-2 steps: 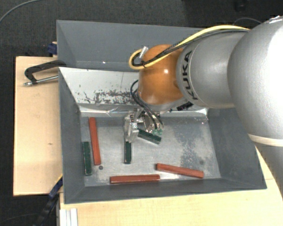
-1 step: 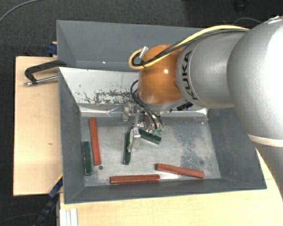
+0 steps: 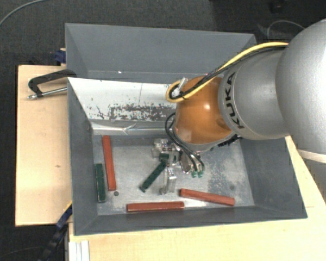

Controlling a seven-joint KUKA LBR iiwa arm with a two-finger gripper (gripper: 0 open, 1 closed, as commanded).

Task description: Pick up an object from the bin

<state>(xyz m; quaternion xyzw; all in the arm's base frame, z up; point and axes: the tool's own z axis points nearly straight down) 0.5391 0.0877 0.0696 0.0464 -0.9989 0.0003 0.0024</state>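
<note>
— The fingers: open or closed?
— That cannot be told. They are seen low over the middle of the grey bin, beneath the orange wrist cover.
— What is found nearest them?
— A dark green stick, laid flat on the bin floor. Its long axis is set diagonally, lower left to upper right, with the upper end at the fingers.

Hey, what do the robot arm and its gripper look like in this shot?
The arm is thick, rounded and silver-grey, with KUKA in black letters. An orange dome cover caps the wrist, and a yellow cable loops into it. The gripper is small, bare metal with dark wires.
</note>
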